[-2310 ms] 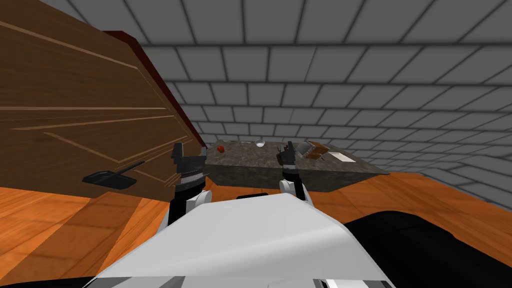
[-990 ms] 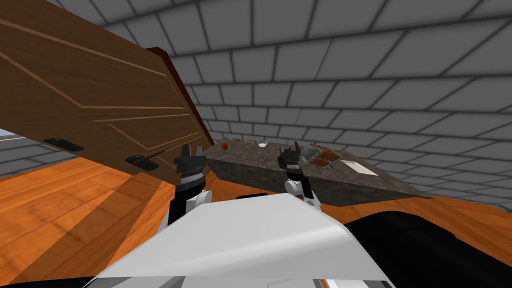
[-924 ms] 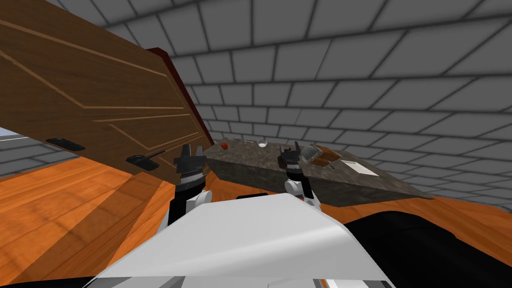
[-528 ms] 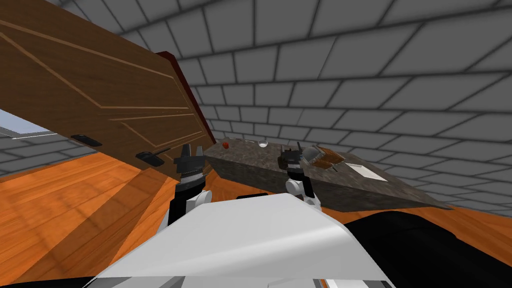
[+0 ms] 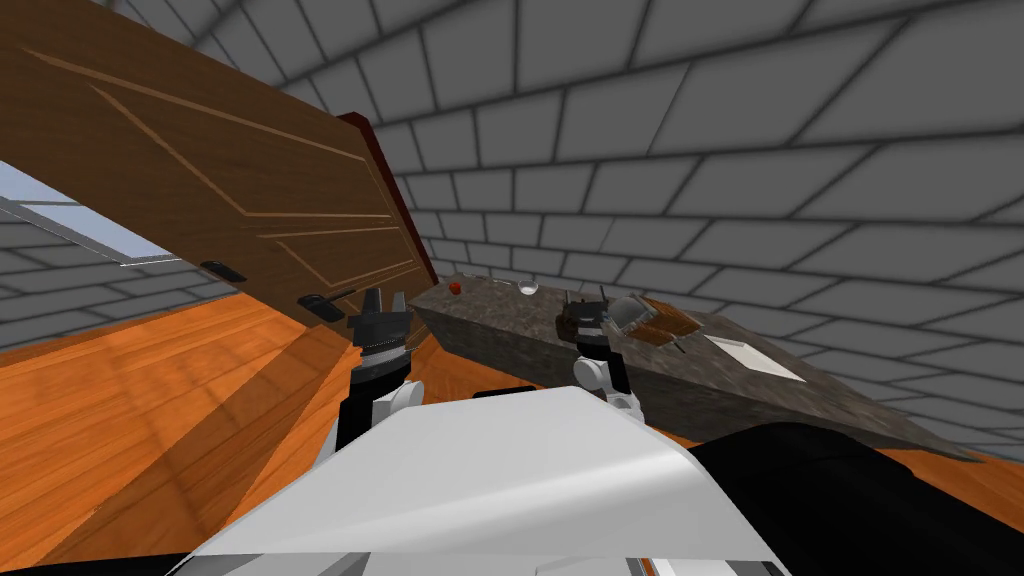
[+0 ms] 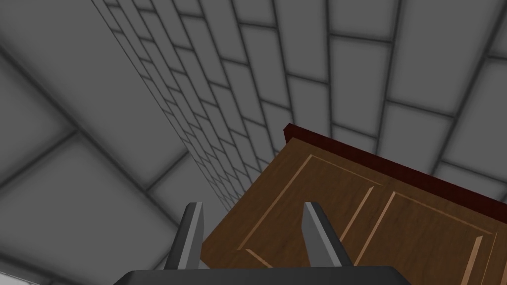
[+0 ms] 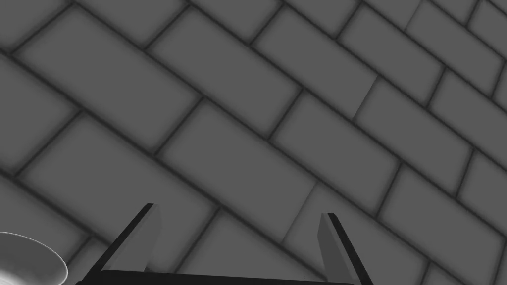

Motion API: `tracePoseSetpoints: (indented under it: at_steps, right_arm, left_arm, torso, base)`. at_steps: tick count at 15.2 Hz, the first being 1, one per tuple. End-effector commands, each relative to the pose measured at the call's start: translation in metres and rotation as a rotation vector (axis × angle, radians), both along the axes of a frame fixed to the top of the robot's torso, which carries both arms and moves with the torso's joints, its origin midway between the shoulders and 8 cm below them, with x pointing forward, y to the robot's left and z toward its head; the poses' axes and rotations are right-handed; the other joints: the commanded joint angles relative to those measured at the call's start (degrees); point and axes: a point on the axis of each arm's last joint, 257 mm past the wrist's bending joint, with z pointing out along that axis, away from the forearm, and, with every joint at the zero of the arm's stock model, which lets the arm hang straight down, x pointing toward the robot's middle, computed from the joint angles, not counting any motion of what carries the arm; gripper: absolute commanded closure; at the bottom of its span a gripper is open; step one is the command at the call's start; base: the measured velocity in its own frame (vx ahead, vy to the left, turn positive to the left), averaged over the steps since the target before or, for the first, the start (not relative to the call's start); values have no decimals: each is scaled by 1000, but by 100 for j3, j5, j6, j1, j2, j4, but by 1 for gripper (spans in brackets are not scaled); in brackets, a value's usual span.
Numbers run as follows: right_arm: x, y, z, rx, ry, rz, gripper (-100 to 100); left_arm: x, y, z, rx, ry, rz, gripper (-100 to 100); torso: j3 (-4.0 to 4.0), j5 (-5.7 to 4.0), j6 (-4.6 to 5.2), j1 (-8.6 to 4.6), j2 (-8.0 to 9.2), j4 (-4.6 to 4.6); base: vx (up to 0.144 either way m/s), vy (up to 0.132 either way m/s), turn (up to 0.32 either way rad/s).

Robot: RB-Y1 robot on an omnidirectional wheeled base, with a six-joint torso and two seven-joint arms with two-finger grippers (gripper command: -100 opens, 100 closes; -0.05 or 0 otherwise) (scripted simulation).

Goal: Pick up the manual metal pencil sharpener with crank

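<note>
Clearly the reach has not yet begun: the right pincer (image 5: 585, 298) stands upright at the near edge of the dark mottled stone surface (image 5: 520, 335). Its 2 thin grey fingers (image 7: 146, 237) are spread wide with nothing between them. Just beyond it, a little to its outer side, sits a small rounded grey metal object (image 5: 625, 312). I take this for the pencil sharpener, though it is too small to make out the crank. A flat brown slab-like thing (image 5: 665, 320) lies just beside the pencil sharpener on the side away from the pincer. Whether the 2 touch I cannot tell. A flat white sheet (image 5: 755, 352) lies farther out that way. To the pincer's inner side, farther back, are a small white bowl (image 5: 527, 288) and a tiny red thing (image 5: 455, 287). The left pincer (image 5: 385, 298) is raised off the surface's end, near the brown panelled wooden door (image 5: 250, 200), its 2 fingers (image 6: 190, 237) likewise apart and empty.

To do this well, I would tip the right wrist down until its camera finds the pencil sharpener. Then carry the open fingers over the grey body from the near side and straddle the body itself, not the crank. Stay clear of the brown thing, close firmly, and lift straight up.
</note>
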Motion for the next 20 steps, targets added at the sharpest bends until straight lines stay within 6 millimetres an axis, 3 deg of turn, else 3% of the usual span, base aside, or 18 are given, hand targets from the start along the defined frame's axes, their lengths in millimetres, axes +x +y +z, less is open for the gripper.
tracePoseSetpoints:
  at_steps: [1,20]
  right_arm:
    - [1,-6,-2,52,-1,16,-100]
    - [11,-59,-33,637,-52,189,-100]
  left_arm:
    - [0,0,0,0,0,0,0]
    - [0,0,0,0,0,0,0]
  torso:
    - [0,0,0,0,0,0]
    - [0,0,0,0,1,0]
  base:
    - [-25,-58,53]
    - [-26,-61,109]
